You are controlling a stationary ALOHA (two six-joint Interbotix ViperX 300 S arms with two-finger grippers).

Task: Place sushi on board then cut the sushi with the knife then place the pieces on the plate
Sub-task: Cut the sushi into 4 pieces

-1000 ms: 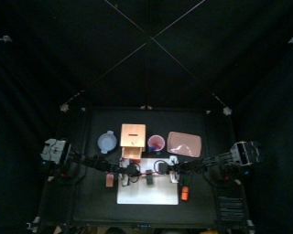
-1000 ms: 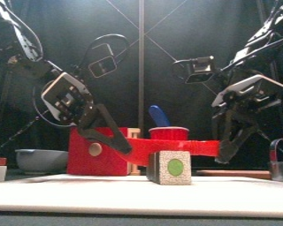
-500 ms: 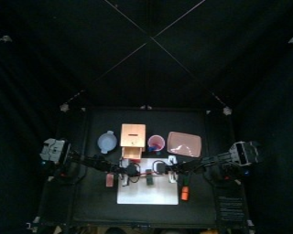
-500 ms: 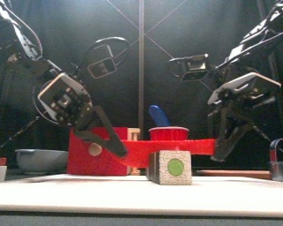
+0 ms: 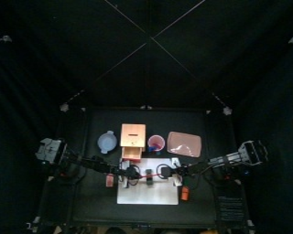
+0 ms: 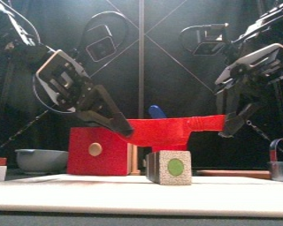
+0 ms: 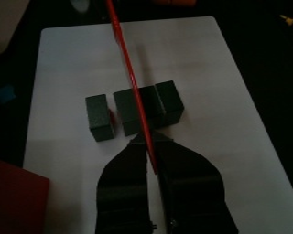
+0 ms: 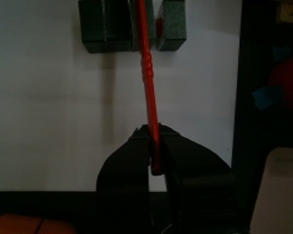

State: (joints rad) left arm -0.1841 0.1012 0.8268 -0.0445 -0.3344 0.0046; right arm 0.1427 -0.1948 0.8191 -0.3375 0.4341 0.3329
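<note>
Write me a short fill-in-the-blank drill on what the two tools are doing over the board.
The left tool and the right tool together hold one ___ knife. The knife hangs ___ the sushi without touching it. The sushi sits on the ___ board.
Missing words: red; above; white.

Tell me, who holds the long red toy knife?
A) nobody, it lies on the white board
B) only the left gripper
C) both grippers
C: the long red toy knife spans between the left gripper and the right gripper, each shut on one end.
</note>
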